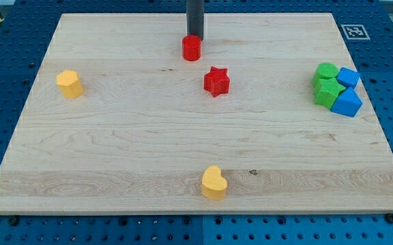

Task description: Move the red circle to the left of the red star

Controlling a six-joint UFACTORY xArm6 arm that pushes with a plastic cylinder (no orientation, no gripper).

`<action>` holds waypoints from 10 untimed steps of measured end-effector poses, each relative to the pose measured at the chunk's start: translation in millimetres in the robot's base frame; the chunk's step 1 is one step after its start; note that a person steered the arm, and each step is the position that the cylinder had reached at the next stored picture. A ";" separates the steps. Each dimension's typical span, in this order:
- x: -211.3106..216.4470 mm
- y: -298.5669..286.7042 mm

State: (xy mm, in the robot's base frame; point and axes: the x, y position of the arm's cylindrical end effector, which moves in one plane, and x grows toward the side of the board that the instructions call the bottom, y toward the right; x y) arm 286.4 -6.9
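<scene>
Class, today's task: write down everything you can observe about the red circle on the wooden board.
The red circle is a small, squat cylinder of plain, matte red, standing upright on its flat base on the wooden board, near the view's top, about mid-width. My tip sits right at its upper side, seemingly touching it. The red star lies apart, below and slightly toward the view's right. No other block touches it.

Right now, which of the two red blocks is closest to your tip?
The red circle, directly below my tip near the view's top. The red star sits lower and to the right.
</scene>
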 end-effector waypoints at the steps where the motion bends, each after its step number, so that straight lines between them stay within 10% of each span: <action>1: 26.8 0.0; 5: 50.3 -89.4; 10: 68.0 -10.7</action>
